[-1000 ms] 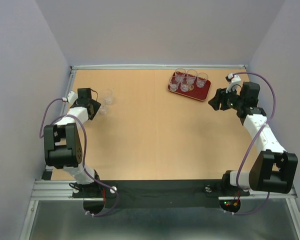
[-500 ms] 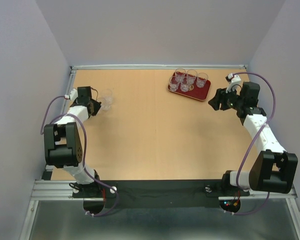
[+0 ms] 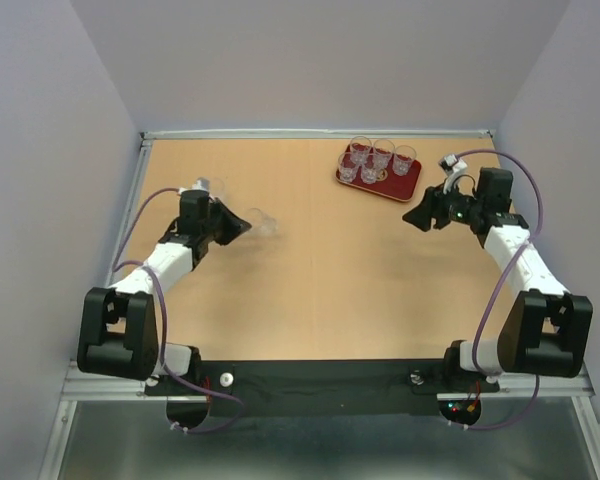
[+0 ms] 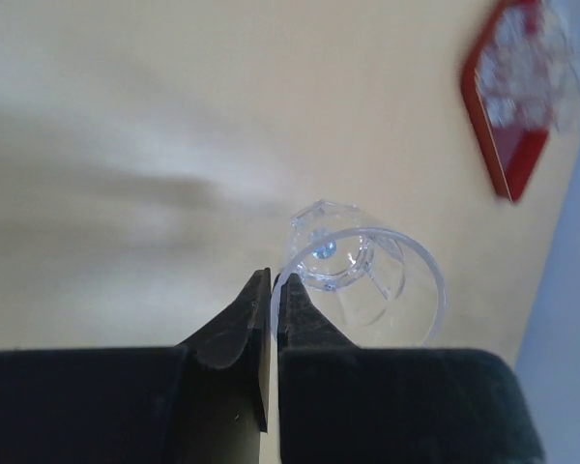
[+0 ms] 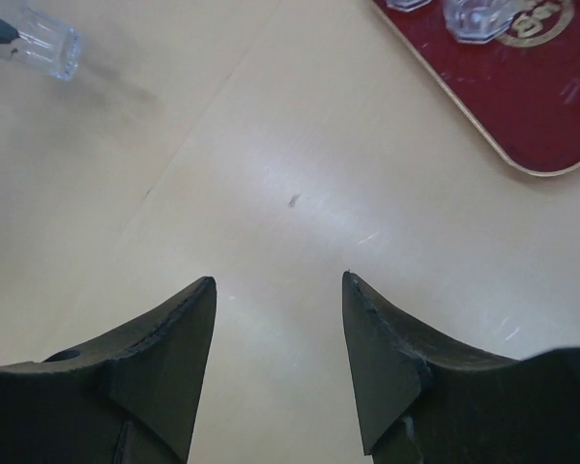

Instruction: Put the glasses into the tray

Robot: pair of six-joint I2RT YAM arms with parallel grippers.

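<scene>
While your left gripper is clenched on the thin rim of 1 clear glass tumbler, 1 finger inside the mouth and 1 outside, that glass sits on its side. Its long axis is roughly level, with the mouth toward the wrist and the thick faceted base pointing away, toward the table's right side. It is over the left-centre of the smooth pale wooden tabletop, well apart from the glossy dark red tray. That tray is rectangular with rounded corners, and 5 matching tumblers stand upright in it. Your right gripper is spread wide, grasping nothing, near the tray's edge.
</scene>
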